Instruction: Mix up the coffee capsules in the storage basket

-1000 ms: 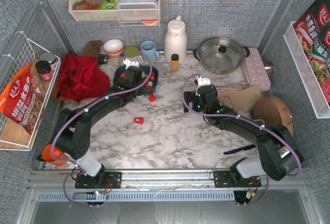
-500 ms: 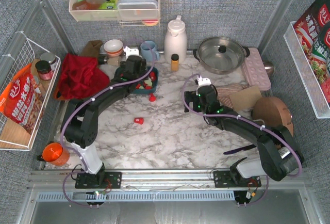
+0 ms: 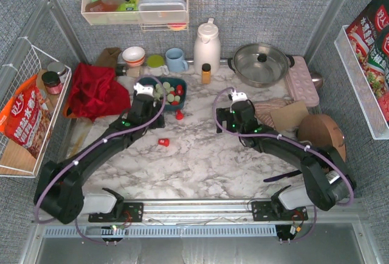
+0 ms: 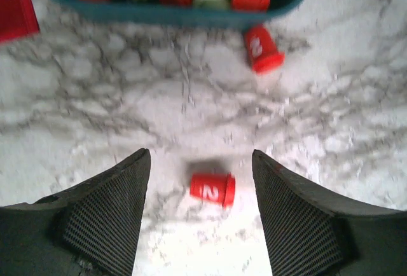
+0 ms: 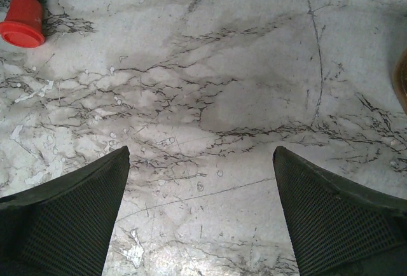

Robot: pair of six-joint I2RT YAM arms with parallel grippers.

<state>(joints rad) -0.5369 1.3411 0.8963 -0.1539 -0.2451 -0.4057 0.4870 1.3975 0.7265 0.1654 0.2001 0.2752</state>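
The dark teal storage basket (image 3: pixel 182 86) stands at the back of the marble table and holds several red and mint green coffee capsules (image 3: pixel 165 89). It also shows in the left wrist view (image 4: pixel 191 14). One red capsule (image 3: pixel 180 115) lies just outside the basket's front right corner, and shows in both wrist views (image 4: pixel 262 48) (image 5: pixel 22 20). Another red capsule (image 3: pixel 163 142), marked 2, lies farther forward on the table (image 4: pixel 213 188). My left gripper (image 3: pixel 146 97) is open and empty, raised above the table; the capsule marked 2 shows between its fingertips (image 4: pixel 200 155). My right gripper (image 3: pixel 225 118) is open and empty over bare marble (image 5: pixel 201 151).
A red cloth (image 3: pixel 94 87) lies left of the basket. A bowl (image 3: pixel 134 54), a blue mug (image 3: pixel 176 60), a white jug (image 3: pixel 206 45), a small orange-brown bottle (image 3: pixel 206 72) and a steel pot (image 3: pixel 261 63) line the back. Brown paper (image 3: pixel 282 115) lies right of my right gripper.
My left gripper has pulled back from over the basket toward the near left, and its arm now lies lower. The right arm has not moved.
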